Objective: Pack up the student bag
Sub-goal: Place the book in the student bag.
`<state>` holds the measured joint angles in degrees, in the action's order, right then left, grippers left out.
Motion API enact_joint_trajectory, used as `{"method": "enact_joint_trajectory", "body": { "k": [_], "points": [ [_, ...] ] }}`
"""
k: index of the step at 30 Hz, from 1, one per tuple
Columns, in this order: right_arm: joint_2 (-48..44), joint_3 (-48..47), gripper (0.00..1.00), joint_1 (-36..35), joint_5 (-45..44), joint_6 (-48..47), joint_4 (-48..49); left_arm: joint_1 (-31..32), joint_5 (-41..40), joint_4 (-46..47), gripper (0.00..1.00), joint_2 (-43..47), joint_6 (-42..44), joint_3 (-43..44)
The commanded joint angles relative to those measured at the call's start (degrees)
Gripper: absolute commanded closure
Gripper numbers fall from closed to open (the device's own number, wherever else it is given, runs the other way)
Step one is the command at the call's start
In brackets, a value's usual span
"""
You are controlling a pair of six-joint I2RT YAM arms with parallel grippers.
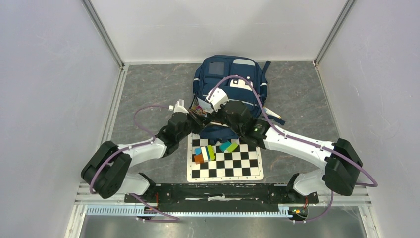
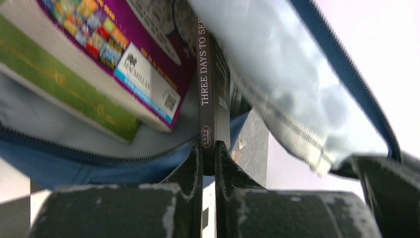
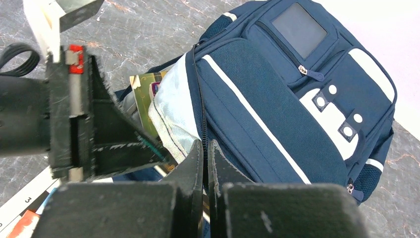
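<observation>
The left gripper [image 2: 208, 148] pinches the lower spine of a thin dark book [image 2: 213, 89] standing on edge straight ahead of its fingertips, with a purple book [image 2: 133, 54] off to their left. The right gripper [image 3: 204, 148], pressed together, appears to hold the bag's pale-lined rim. Loading looks under way; next, the book likely needs pushing deeper, then release. The student bag [image 3: 277, 99] lies front-up ahead of both grippers, long axis running away from them, mouth nearest.

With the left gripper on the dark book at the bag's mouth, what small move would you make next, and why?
Probably push the dark book deeper into the bag. The left gripper is shut on its near end at the rim, the right gripper holds the bag open, and there is room beside the purple book.
</observation>
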<state>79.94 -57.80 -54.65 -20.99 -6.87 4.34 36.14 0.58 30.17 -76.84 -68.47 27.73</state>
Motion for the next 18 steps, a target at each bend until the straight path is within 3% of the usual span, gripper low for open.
{"method": "enact_joint_trajectory", "body": {
  "k": [1,9,13,14,18],
  "points": [
    [-3.56,-0.17,1.0,-0.79,-0.82,0.37,5.57,-0.71,-9.72,7.0,0.98,-3.65,5.36,6.96],
    [-3.81,1.97,1.0,-1.37,-0.99,0.81,5.53,-0.85,-16.57,11.84,0.98,-9.41,10.29,9.66],
    [-3.66,2.92,1.0,-1.42,-1.16,0.99,5.75,-1.13,-14.43,10.82,0.97,-9.38,14.24,10.23],
    [-3.6,3.17,1.0,-1.42,-1.22,0.99,5.72,-1.16,-13.33,9.55,0.91,-8.72,15.27,10.38],
    [-4.15,4.19,1.0,-1.48,-3.82,1.88,5.6,-1.16,-16.99,2.35,0.52,-1.7,16.61,6.63]
  ]
}}
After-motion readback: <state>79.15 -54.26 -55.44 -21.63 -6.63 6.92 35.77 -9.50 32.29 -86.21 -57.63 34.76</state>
